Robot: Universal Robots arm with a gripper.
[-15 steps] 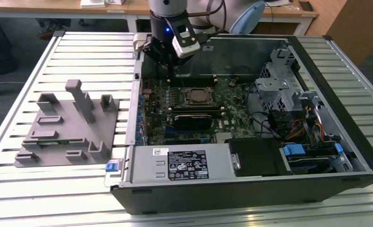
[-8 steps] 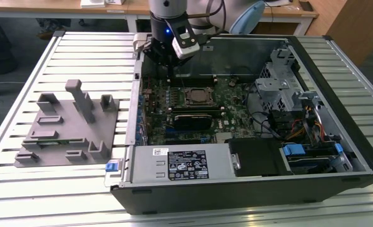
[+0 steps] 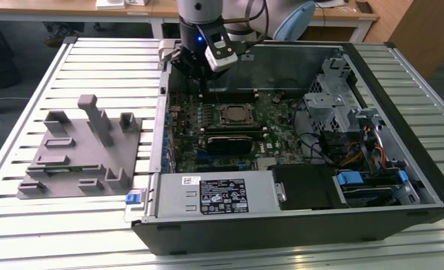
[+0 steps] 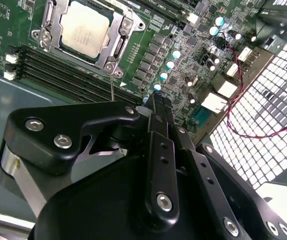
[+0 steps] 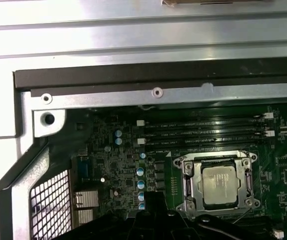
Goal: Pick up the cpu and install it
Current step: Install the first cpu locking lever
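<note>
Silvery and pale, the small flat square cpu (image 3: pixel 233 115) lies in its socket on the green motherboard (image 3: pixel 184 129) inside the open black computer case (image 3: pixel 297 225) in the exterior view. The black gripper (image 3: pixel 198 73) hangs over the board's far edge, and the grey plastic fixture (image 3: pixel 79 146) sits well apart on the slatted metal table (image 3: pixel 94 62), to the exterior view's left. In the second wrist view the gripper (image 4: pixel 151 99) has its fingers pressed together on nothing, with its tip near the blue-topped capacitors (image 4: pixel 171 64) and the dark memory slots (image 4: pixel 58 67). The cpu (image 4: pixel 86 27) sits inside a metal retention bracket (image 4: pixel 46 22). In the first wrist view the cpu (image 5: pixel 221 185) looks level, near the gripper (image 5: pixel 153 197). A descent from here could, I judge, strike the capacitors or slot clips, and clamping a poorly seated chip could bend contacts. Whether the bracket is latched is hard to make out, and the gripper's body hides the board beneath it.
</note>
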